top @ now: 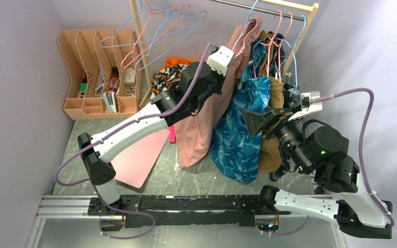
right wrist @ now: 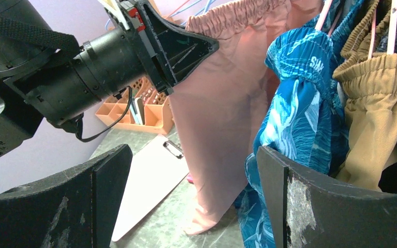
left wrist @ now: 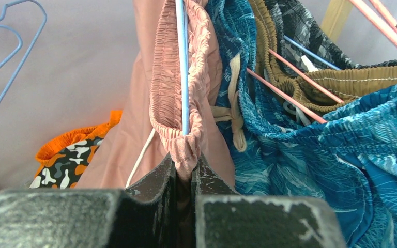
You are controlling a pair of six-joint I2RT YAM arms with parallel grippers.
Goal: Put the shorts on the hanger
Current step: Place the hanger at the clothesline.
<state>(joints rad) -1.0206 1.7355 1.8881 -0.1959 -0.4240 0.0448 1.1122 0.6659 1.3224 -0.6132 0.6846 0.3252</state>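
The dusty-pink shorts (top: 201, 129) hang from the rail, their leg ends touching the table. In the left wrist view the light-blue wire hanger (left wrist: 184, 67) runs inside the gathered waistband (left wrist: 165, 88), with the white drawstring hanging beside it. My left gripper (left wrist: 186, 163) is shut on the waistband's end, just below the hanger wire. It also shows in the right wrist view, where the left gripper (right wrist: 186, 46) is pressed against the shorts (right wrist: 222, 93). My right gripper (right wrist: 194, 155) is open and holds nothing, in front of the shorts and the blue garment.
A blue patterned garment (top: 243, 134) and tan shorts (top: 271, 150) hang right of the pink shorts on pink hangers. A pink clipboard (top: 144, 155) lies on the table. An orange file organizer (top: 101, 72) stands back left. Empty wire hangers (top: 155, 36) hang on the wooden rack.
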